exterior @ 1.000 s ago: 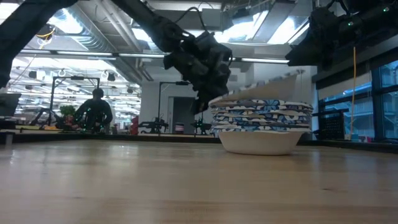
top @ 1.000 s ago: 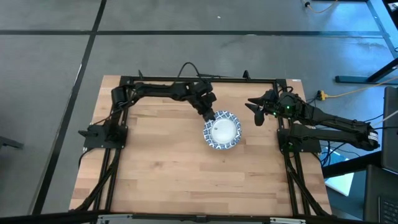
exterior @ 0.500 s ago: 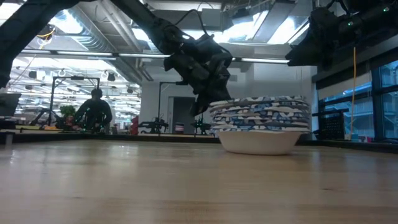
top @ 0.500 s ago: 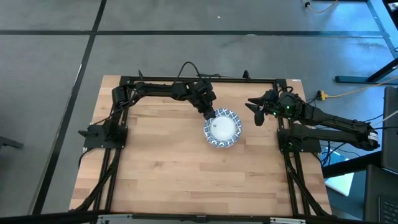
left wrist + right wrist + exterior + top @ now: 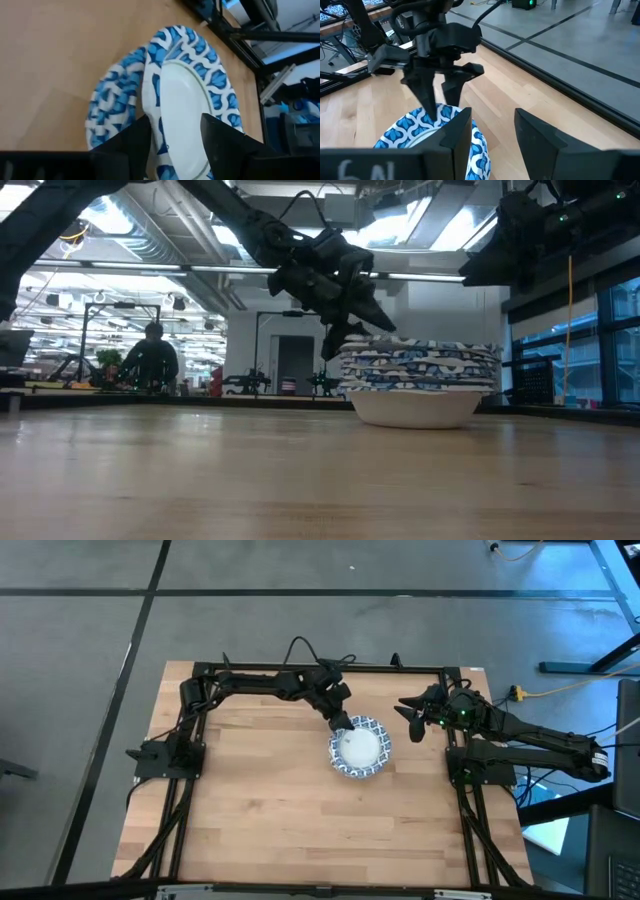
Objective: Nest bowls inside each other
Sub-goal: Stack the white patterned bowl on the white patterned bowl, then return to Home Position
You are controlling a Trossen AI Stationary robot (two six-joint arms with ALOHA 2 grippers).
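Blue-rimmed bowls sit nested in one stack.

The top bowl, tilted before, now lies level on the stack; the left gripper seems parted at its upper-left rim.

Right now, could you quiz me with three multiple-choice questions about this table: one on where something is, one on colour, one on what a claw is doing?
1. Where is the stack of bowls?
A. near the table's middle
B. at the front left corner
C. on the floor

2. What colour are the bowl rims?
A. red
B. blue and white
C. green

3. How is the left gripper?
A. far from the bowls
B. open, astride the top bowl's rim
C. holding a spoon

Answers: 1 A, the high view shows it; 2 B, the pattern is plain; 3 B, its fingers straddle the rim.
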